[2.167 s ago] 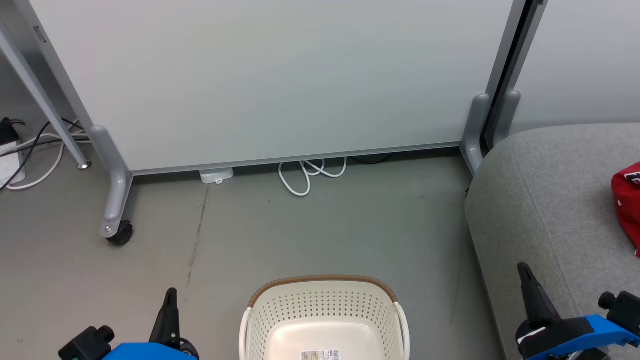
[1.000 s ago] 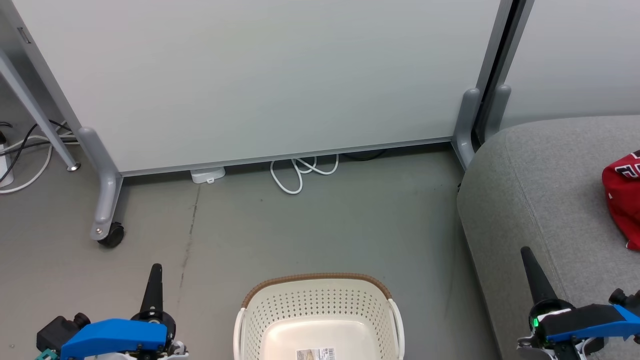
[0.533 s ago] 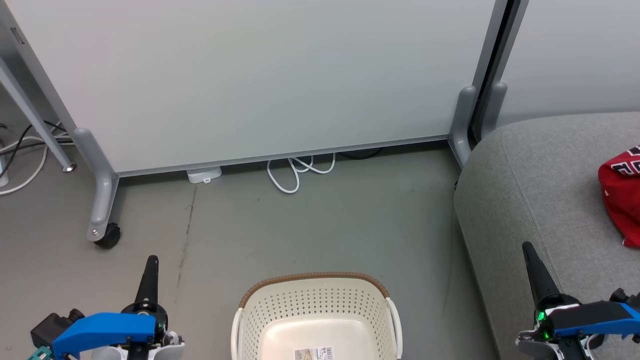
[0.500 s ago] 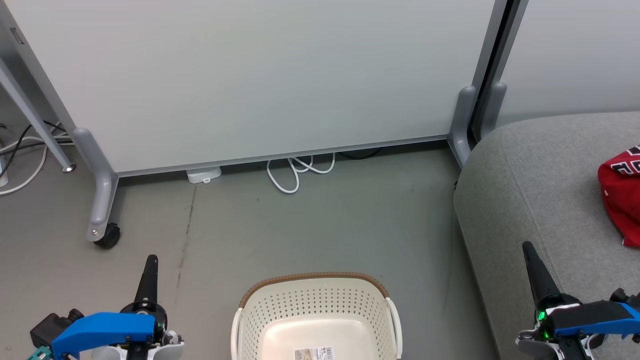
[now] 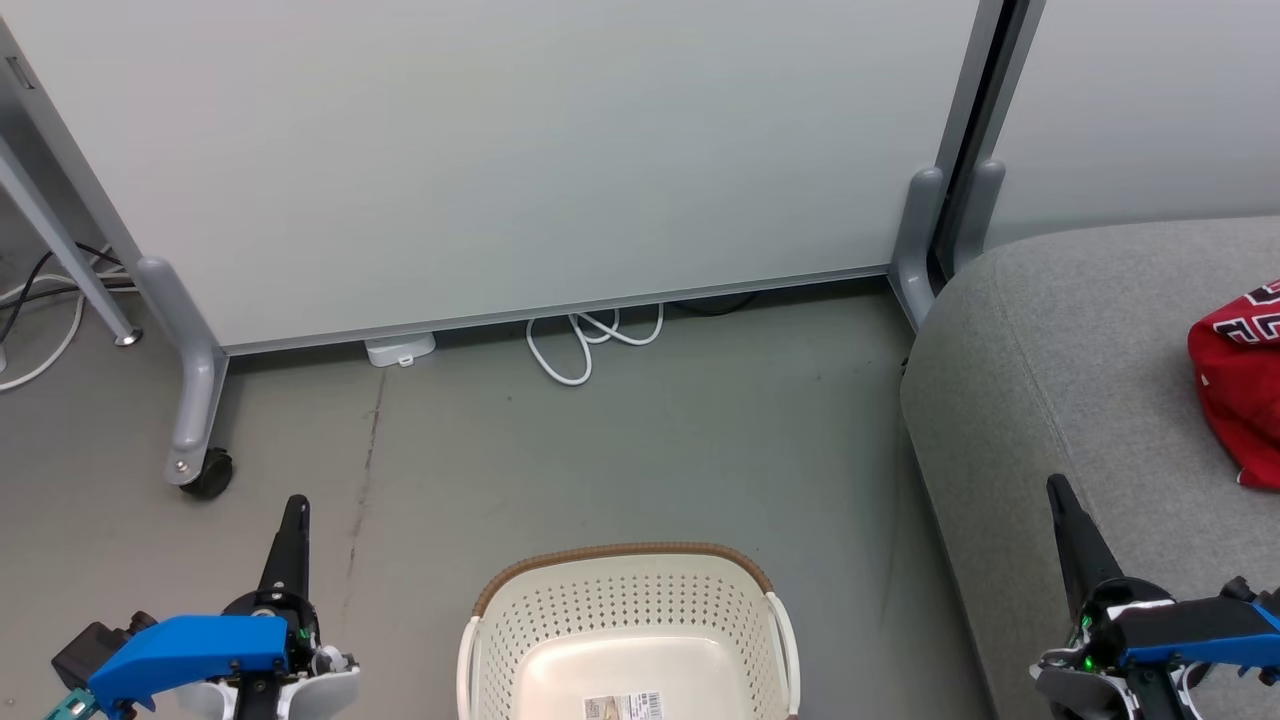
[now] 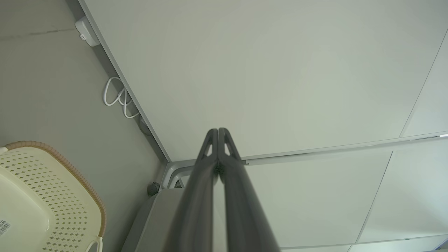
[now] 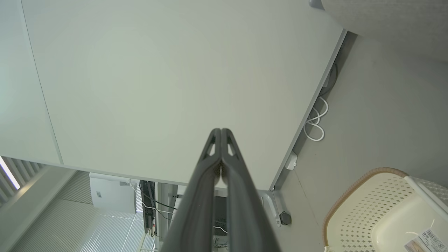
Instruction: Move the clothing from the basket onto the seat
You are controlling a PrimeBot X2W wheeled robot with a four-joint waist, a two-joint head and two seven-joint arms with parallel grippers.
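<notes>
The cream-white basket (image 5: 625, 610) with its brown rim stands on the floor at the bottom middle; its bare bottom carries a label. It also shows in the left wrist view (image 6: 45, 189) and the right wrist view (image 7: 371, 206). On the light-grey seat (image 5: 1080, 400) at the right lies a red garment with black white-edged numerals (image 5: 1240, 390), cut by the frame edge. The other garment is out of view. My left gripper (image 5: 293, 505) is shut and holds nothing, left of the basket. My right gripper (image 5: 1057, 487) is shut and holds nothing, over the seat's left part.
A white partition panel (image 5: 520, 150) on grey wheeled feet (image 5: 190, 420) stands behind the basket. A white cable loop (image 5: 585, 345) and a small white box (image 5: 400, 350) lie at its base. More cables (image 5: 40, 310) trail at the far left.
The head view has shifted, so the whole scene slid left and up a little. More of the red garment shows. Both grippers stay shut, and more of their blue bodies shows.
</notes>
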